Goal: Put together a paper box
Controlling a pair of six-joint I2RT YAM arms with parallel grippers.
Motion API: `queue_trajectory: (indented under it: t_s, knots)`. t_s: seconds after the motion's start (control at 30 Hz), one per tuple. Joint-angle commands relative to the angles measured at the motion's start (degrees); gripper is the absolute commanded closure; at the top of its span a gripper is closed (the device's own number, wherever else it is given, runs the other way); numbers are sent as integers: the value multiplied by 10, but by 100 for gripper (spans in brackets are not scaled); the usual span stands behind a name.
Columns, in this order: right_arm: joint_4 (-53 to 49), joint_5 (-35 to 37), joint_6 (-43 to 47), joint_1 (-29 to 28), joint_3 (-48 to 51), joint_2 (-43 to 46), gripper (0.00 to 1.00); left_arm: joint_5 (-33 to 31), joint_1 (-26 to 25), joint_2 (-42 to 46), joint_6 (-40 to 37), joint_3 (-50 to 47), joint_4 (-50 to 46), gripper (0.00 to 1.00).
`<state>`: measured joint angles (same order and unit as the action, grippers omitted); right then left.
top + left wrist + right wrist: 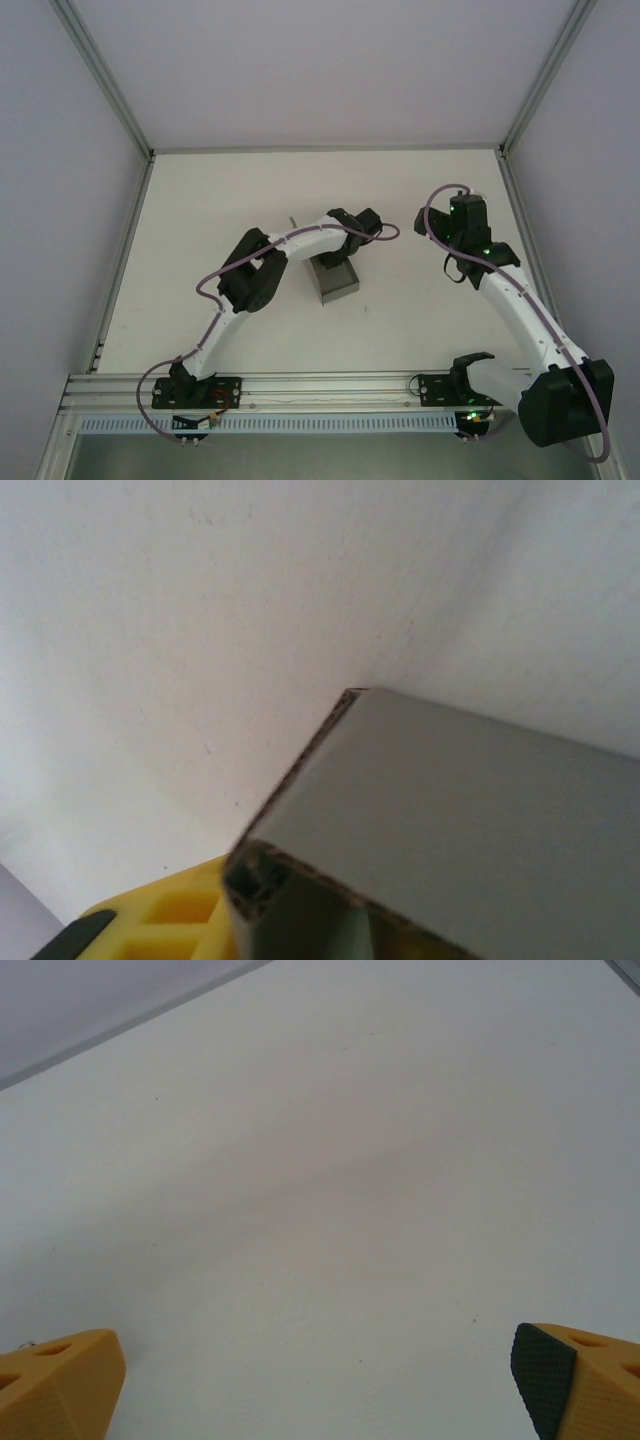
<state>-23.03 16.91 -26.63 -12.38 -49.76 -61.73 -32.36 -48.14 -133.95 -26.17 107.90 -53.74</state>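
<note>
Nearest the left wrist lens: one yellow finger (150, 920) of the left gripper (337, 258), at 7 o'clock in that view. Just beside it stands a folded corner of the paper box (480, 810). The box's grey cardboard panel spreads from 6 o'clock to 3 o'clock, with the brown cut edge exposed along its left border. The second finger is hidden behind the panel. Whether this pincer is clamping the cardboard or has let go cannot be told.

Overhead view: the paper box (338, 283) sits on the white table (220, 200) as a small, low grey rectangle, slightly left of the table's centre. The left gripper hangs over the box's 12 o'clock end, and the left arm (250, 280) reaches in from 7 o'clock. Contact between fingers and box cannot be confirmed from above.

Right wrist view: the right gripper (318, 1385) is released. Its two yellow fingers sit far apart at 8 o'clock and 4 o'clock in that view, the 4 o'clock one showing a black pad (540, 1375). Bare table surface lies between them.

Overhead, the right arm (510, 300) stands at the box's 3 o'clock, well apart from it. An aluminium rail (330, 385) carrying both bases runs along the table's 6 o'clock edge.
</note>
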Motion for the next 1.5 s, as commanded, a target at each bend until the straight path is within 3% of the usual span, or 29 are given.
queue_trajectory:
  t_s: [0.0, 0.4, 0.43, 0.47, 0.5, 0.6, 0.73, 0.9, 1.0, 1.1, 1.27, 1.37, 1.47]
  knots:
    - [2, -21, -10, 2, 8, 11, 0, 48, -6, 38, -8, -11, 3, 63]
    - [5, -57, 5, 3, 0, -4, 0, 125, -5, 144, -28, -37, 23, 38]
    - [4, -60, 10, 3, -3, -9, 0, 131, -4, 156, -23, -41, 33, 33]
    - [4, -65, 17, 3, -6, -13, 0, 138, -1, 169, -13, -44, 42, 3]
    - [4, -70, 24, 3, -10, -18, 0, 145, 2, 184, -2, -46, 53, 0]
    - [8, -88, 45, 3, -25, -40, 0, 135, 25, 236, 55, -56, 89, 0]
    - [25, -140, 87, 4, -47, -78, 0, 56, 70, 301, 166, -64, 113, 0]
    - [65, -280, 143, -2, -83, -156, 0, 91, 180, 407, 330, -147, 127, 0]
    - [72, -332, 272, -49, -108, -208, 0, 100, 228, 467, 399, -227, 145, 0]
    - [12, -341, 426, -105, -178, -293, 0, 89, 256, 505, 447, -296, 144, 0]
    - [-146, -404, 628, -140, -334, -448, 8, 108, 266, 534, 472, -365, 128, 0]
    - [-208, -430, 713, -164, -389, -510, 9, 89, 267, 553, 478, -389, 128, 0]
    - [-261, -427, 737, -180, -452, -562, 13, 82, 268, 568, 477, -397, 126, 0]
